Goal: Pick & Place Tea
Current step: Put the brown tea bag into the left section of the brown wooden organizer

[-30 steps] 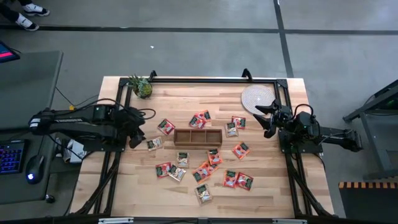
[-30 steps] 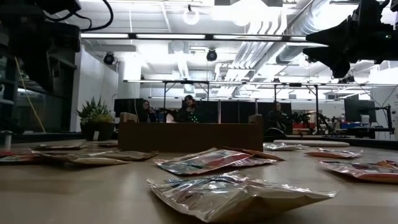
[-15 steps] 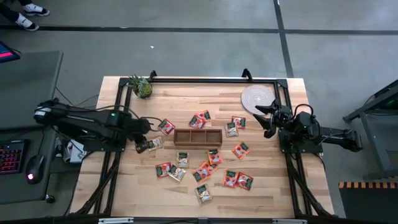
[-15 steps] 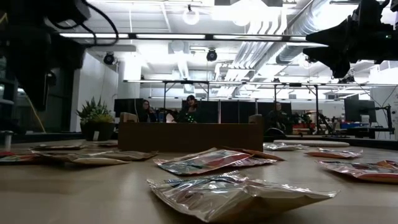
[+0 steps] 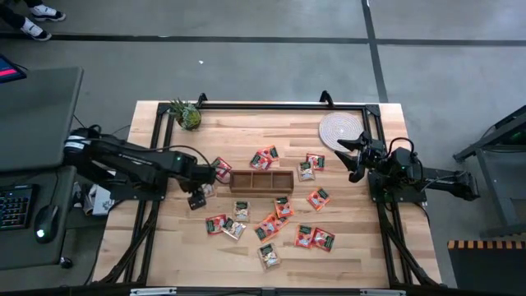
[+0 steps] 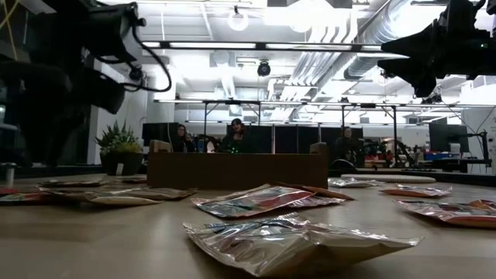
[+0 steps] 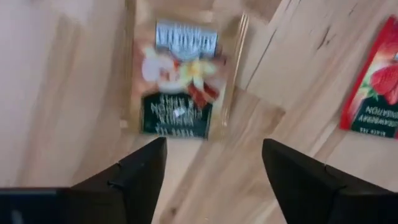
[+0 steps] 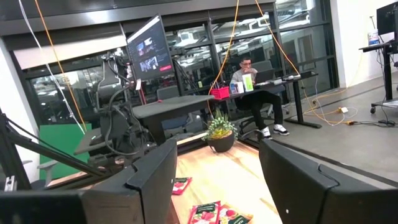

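Tea sachet (image 7: pixel 180 84) lies flat on the counter (image 7: pixel 56 93) just ahead of the left hand (image 7: pixel 214 174), whose fingers (image 7: pixel 146 171) stand wide apart, holding nothing.

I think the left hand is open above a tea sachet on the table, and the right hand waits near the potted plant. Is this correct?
Not quite. The right hand waits beside the round woven mat, as the high view shows; the potted plant stands at the opposite corner. The left hand is indeed open above a tea sachet.
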